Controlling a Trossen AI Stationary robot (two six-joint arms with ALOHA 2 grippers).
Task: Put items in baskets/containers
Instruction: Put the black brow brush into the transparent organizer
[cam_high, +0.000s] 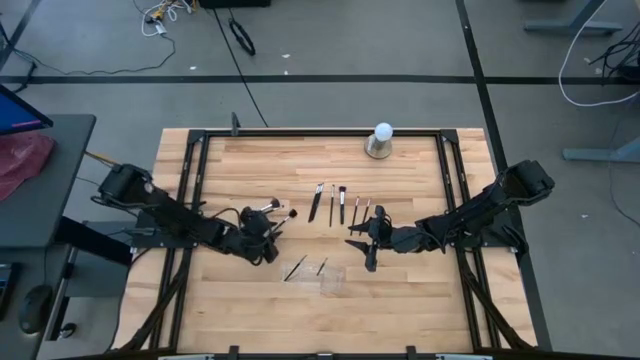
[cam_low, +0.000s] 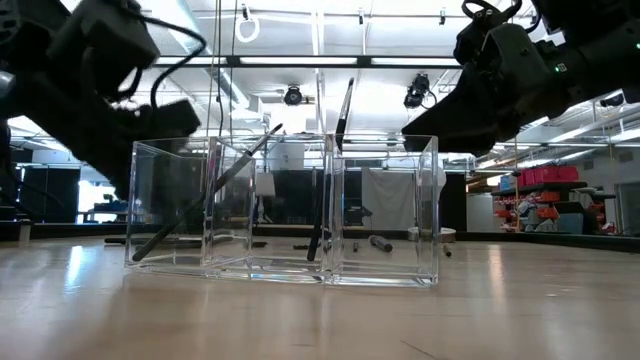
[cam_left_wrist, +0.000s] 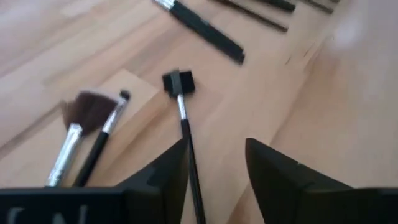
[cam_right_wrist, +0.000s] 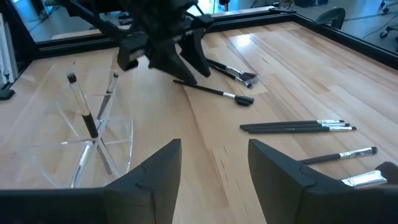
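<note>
A clear plastic container (cam_high: 335, 283) stands at the table's near middle, and two slim brushes (cam_low: 215, 190) lean inside it. It also shows in the right wrist view (cam_right_wrist: 127, 134). Several brushes (cam_high: 338, 204) lie in a row beyond it. My left gripper (cam_high: 266, 240) is open, low over the handle of a square-headed black brush (cam_left_wrist: 178, 82) that lies flat on the table. Two more brushes (cam_left_wrist: 81, 118) lie beside that one. My right gripper (cam_high: 371, 245) is open and empty, right of the container; its fingers show in the right wrist view (cam_right_wrist: 214, 152). My left gripper stands open with the black brush's handle (cam_left_wrist: 189, 155) running between its fingers, close along the inner side of one finger (cam_left_wrist: 171, 168). The fingers slant down from the table's left and lie along the brush. I cannot tell whether that finger touches the handle.
A white ball on a grey base (cam_high: 381, 140) stands at the table's far edge. A dark frame rail (cam_high: 195, 190) runs along the table's sides. Bare wood lies near the front edge (cam_high: 330, 320).
</note>
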